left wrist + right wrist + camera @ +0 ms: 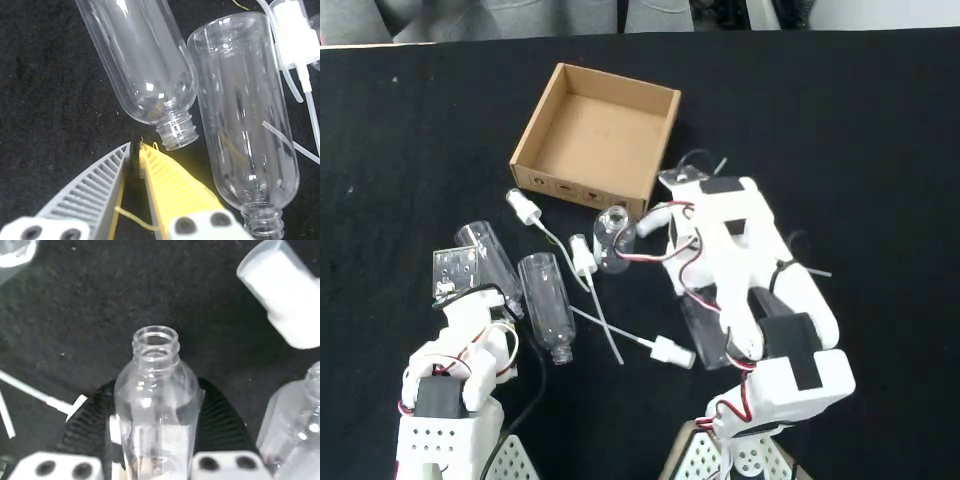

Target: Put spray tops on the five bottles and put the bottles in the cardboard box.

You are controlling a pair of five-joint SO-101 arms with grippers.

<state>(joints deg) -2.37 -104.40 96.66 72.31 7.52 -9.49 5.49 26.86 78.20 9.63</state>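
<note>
Two clear bottles lay on the black worktop [45,100] just ahead of the left claw [135,148]. Its grey and yellow fingers were pressed together with nothing between them. The nearer bottle [145,65] pointed its open neck at the claw's tips. The second bottle [245,115] lay close beside the first and ran back alongside the yellow finger.

The right claw [156,390] was clenched on a third bottle [155,365], whose uncapped neck stood out past the black fingers. The cardboard box [580,185] sat well beyond this claw, off to the left. A spray top [582,255] lay just beside the held bottle. A second spray top [523,208] lay farther off by the box's front wall. A third spray top [670,350] lay behind the claw, near its arm.
</note>
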